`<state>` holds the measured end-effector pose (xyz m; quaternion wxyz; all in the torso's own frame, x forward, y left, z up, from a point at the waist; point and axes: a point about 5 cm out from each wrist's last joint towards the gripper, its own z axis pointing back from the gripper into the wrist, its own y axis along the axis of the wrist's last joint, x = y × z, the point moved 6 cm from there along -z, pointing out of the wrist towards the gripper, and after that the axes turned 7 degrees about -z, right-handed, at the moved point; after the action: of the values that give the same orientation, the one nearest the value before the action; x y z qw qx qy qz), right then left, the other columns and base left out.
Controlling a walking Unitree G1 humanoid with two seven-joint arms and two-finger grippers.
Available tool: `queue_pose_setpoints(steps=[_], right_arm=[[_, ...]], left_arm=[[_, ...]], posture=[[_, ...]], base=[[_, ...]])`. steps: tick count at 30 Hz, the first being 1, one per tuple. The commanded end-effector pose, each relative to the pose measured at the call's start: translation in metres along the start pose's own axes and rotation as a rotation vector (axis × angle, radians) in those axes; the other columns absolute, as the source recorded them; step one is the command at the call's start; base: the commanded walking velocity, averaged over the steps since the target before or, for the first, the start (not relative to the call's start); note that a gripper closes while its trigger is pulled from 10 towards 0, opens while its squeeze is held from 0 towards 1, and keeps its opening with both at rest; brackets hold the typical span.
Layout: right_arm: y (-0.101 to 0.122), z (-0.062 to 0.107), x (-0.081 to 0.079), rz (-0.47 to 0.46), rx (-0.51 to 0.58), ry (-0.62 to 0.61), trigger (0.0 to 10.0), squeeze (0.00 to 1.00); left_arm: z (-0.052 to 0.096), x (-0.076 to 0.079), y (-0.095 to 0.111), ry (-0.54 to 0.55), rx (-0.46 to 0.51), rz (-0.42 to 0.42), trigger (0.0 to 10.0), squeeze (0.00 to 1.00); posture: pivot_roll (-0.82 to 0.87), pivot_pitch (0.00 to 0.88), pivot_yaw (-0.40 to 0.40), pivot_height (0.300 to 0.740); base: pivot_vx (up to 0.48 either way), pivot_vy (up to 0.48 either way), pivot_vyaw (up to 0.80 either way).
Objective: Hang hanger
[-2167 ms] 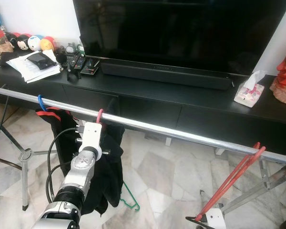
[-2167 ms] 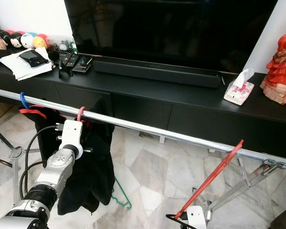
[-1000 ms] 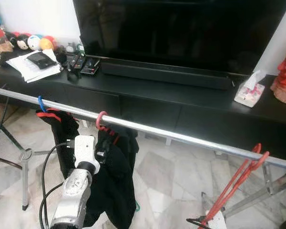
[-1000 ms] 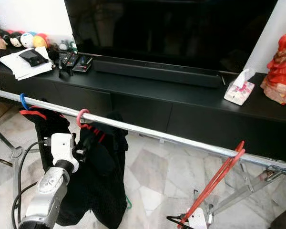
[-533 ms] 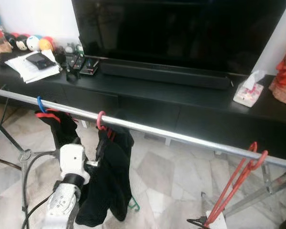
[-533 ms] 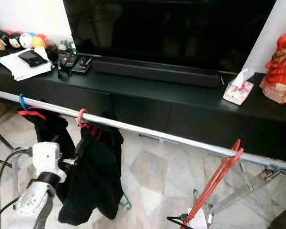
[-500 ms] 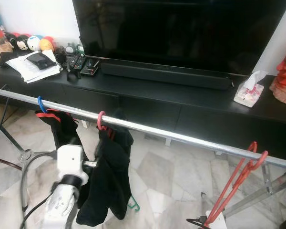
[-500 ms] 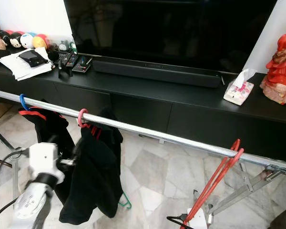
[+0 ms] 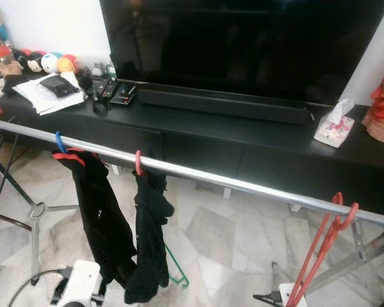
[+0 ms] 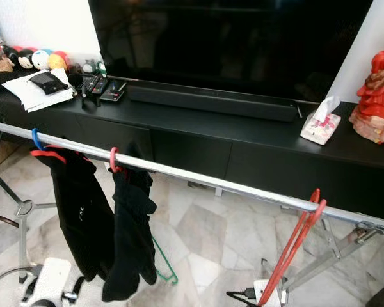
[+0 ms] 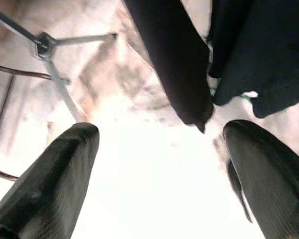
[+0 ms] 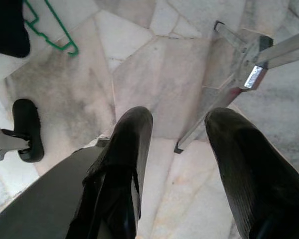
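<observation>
Left gripper (image 11: 159, 164): lowered near the floor, fingers spread, nothing held.
Blue hanger (image 9: 59, 142): hooked near the rail's (image 9: 243, 184) left end, carrying a black garment (image 9: 102, 211).
Pink hanger (image 9: 138, 162): hooked just beside it, so its dark garment (image 9: 152, 236) drapes free.
Red hanger (image 9: 323, 246): hooked near the rail's right end, bare.
Right gripper (image 12: 182, 149): fingers parted, empty, above the floor.

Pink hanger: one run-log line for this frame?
pink hanger: hooked on rail, black garment hanging | left claw: open, low, off the garment | right claw: open, by red hanger
</observation>
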<state>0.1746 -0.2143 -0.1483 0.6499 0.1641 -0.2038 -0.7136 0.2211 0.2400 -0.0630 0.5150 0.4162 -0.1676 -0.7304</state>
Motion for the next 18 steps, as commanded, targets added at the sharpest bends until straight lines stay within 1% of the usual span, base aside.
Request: queue_pose_setpoints(steps=[1,3,4,5,7,9,11,14,15,16,18], right_arm=[[-0.005,0.0,-0.002,0.001,-0.015,-0.001,10.0,0.0],[-0.006,0.0,-0.003,-0.001,-0.018,0.001,10.0,0.0],[-0.007,0.0,-0.004,-0.001,-0.02,0.003,10.0,0.0],[-0.007,0.0,-0.004,0.0,-0.021,0.004,10.0,0.0],[-0.007,0.0,-0.005,0.0,-0.021,0.005,10.0,0.0],[-0.006,0.0,-0.005,0.0,-0.021,0.005,10.0,0.0],[-0.007,0.0,-0.005,-0.008,-0.022,0.008,10.0,0.0],[-0.007,0.0,-0.006,-0.011,-0.022,0.011,10.0,0.0],[-0.006,0.0,-0.006,-0.025,-0.021,0.012,10.0,0.0],[-0.007,0.0,-0.006,-0.031,-0.026,0.017,10.0,0.0],[-0.009,0.0,-0.007,-0.02,-0.037,0.026,10.0,0.0]], left_arm=[[-0.01,0.011,-0.003,-0.036,-0.032,0.034,10.0,0.0],[-0.017,0.019,-0.008,-0.053,-0.068,0.092,10.0,0.0],[-0.022,0.025,-0.01,-0.07,-0.09,0.136,10.0,0.0],[-0.025,0.03,-0.011,-0.09,-0.107,0.156,10.0,0.0],[-0.028,0.032,-0.01,-0.1,-0.116,0.153,10.0,0.0],[-0.031,0.039,-0.01,-0.126,-0.125,0.185,10.0,0.0],[-0.034,0.045,-0.012,-0.149,-0.149,0.194,10.0,0.0],[-0.035,0.045,-0.013,-0.144,-0.162,0.206,10.0,0.0],[-0.037,0.047,-0.017,-0.148,-0.189,0.226,10.0,0.0],[-0.037,0.049,-0.018,-0.153,-0.197,0.222,10.0,0.0],[-0.037,0.051,-0.02,-0.151,-0.216,0.231,10.0,0.0]], posture=[[-0.08,0.0,-0.009,0.74],[-0.08,0.0,-0.009,0.74],[-0.08,0.0,-0.01,0.74],[-0.08,0.0,-0.014,0.74],[-0.08,0.0,-0.015,0.74],[-0.07,0.0,-0.018,0.74],[-0.08,0.002,-0.015,0.74],[-0.09,0.003,-0.014,0.74],[-0.1,0.005,-0.008,0.74],[-0.1,0.005,-0.008,0.74],[-0.09,0.016,-0.009,0.74]], base=[[0.0,0.0,0.0],[0.0,0.0,0.0],[0.0,0.0,0.0],[0.0,0.0,0.0],[0.0,0.0,0.0],[0.0,0.0,0.0],[0.0,0.0,0.0],[0.0,0.0,0.0],[0.0,0.0,0.0],[0.0,0.0,0.0],[0.0,0.0,0.0]])
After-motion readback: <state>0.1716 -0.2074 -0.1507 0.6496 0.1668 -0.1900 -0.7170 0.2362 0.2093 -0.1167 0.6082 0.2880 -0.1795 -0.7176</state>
